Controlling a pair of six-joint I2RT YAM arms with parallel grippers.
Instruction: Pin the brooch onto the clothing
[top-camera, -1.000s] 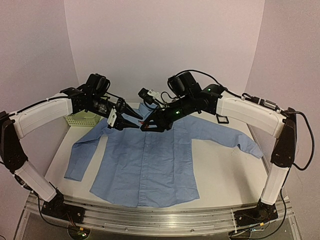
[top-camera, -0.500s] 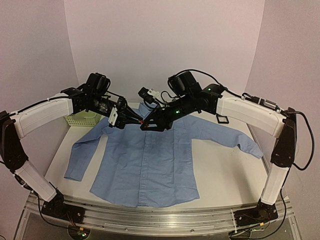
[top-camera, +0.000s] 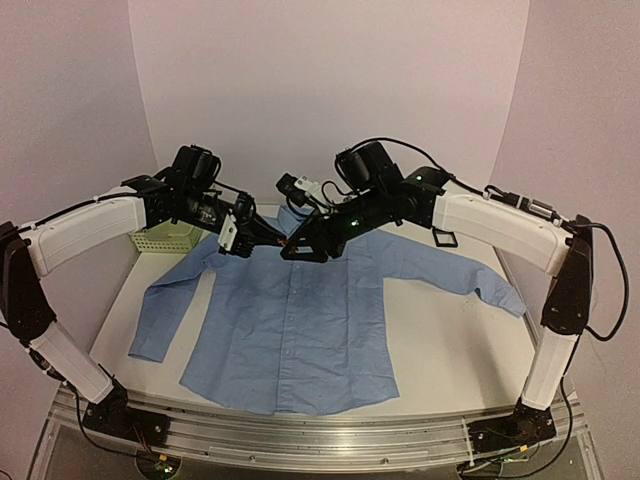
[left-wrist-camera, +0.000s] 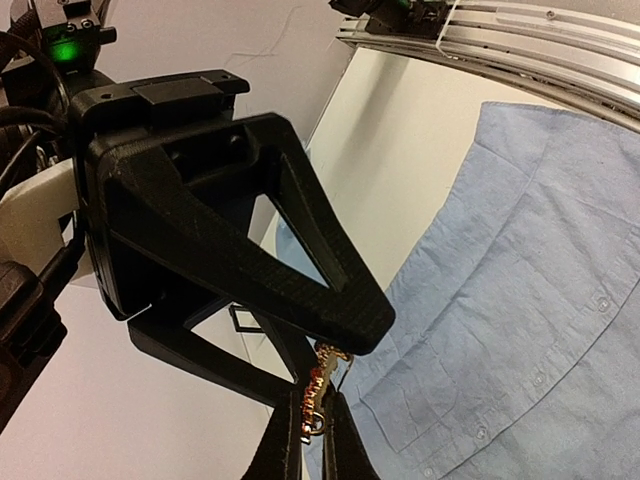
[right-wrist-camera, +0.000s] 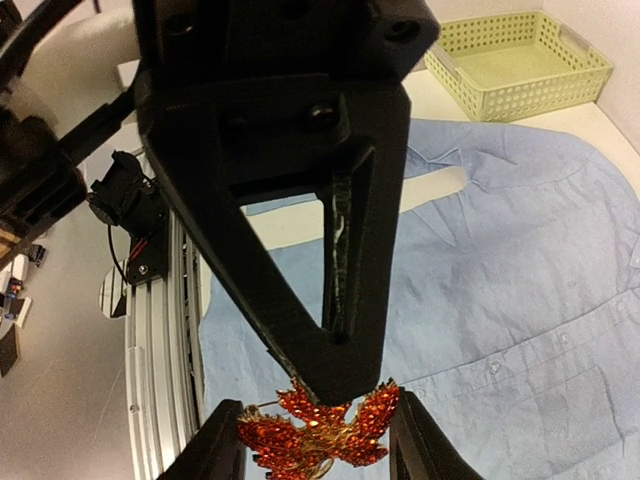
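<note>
The right tool (right-wrist-camera: 318, 458) is opening around the red brooch (right-wrist-camera: 316, 432). The left tool (left-wrist-camera: 318, 428) pinches its edge, up above the shirt (top-camera: 290, 320).

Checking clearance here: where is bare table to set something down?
Widest bare table: near right, bordered by the shirt body, the right-hand sleeve and the near edge. A narrow strip lies left of the other sleeve, nearer than the basket. Crowded above the collar, where left claw and right claw meet.

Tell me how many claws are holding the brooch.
1. The left claw is shut on the gold part of the brooch; the right claw is opening around its red body, above the shirt.
</note>
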